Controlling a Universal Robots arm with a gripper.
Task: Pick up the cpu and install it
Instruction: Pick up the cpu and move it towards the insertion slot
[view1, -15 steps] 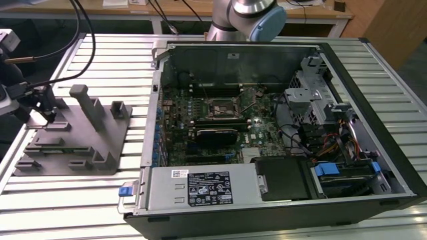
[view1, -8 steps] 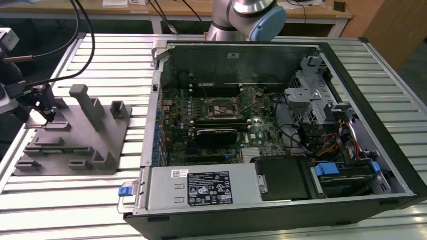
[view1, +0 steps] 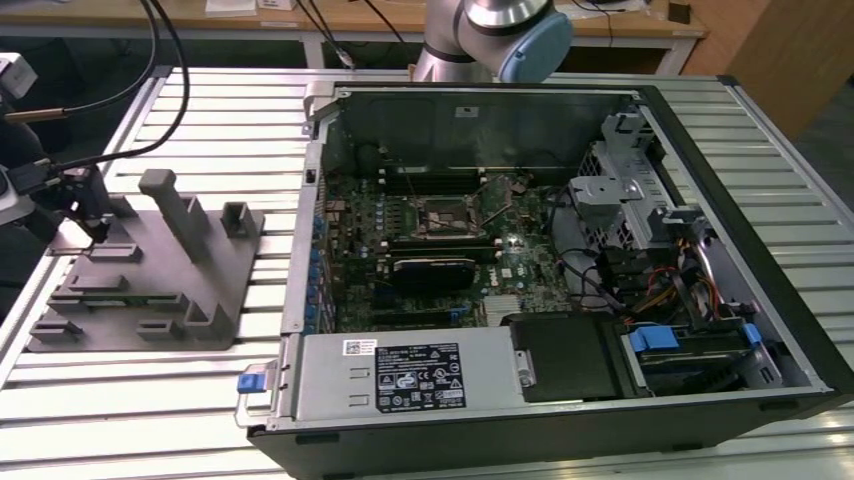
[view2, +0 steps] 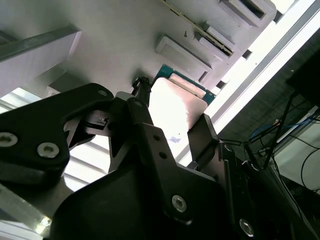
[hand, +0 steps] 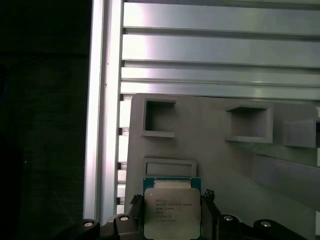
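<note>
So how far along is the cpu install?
Early: nothing installed yet. In hand: gripper closed on the cpu at the grey fixture block. Left: the motherboard socket in the open case looks unfilled.

The slatted metal table is carrying a grey plastic fixture block toward the exterior view's left, and an open computer case is lying beside it.

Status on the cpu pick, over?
End effector shut on the cpu, over the grey fixture block at the exterior view's left. Not installed yet; open computer case stands apart. Nothing blocking seen.
</note>
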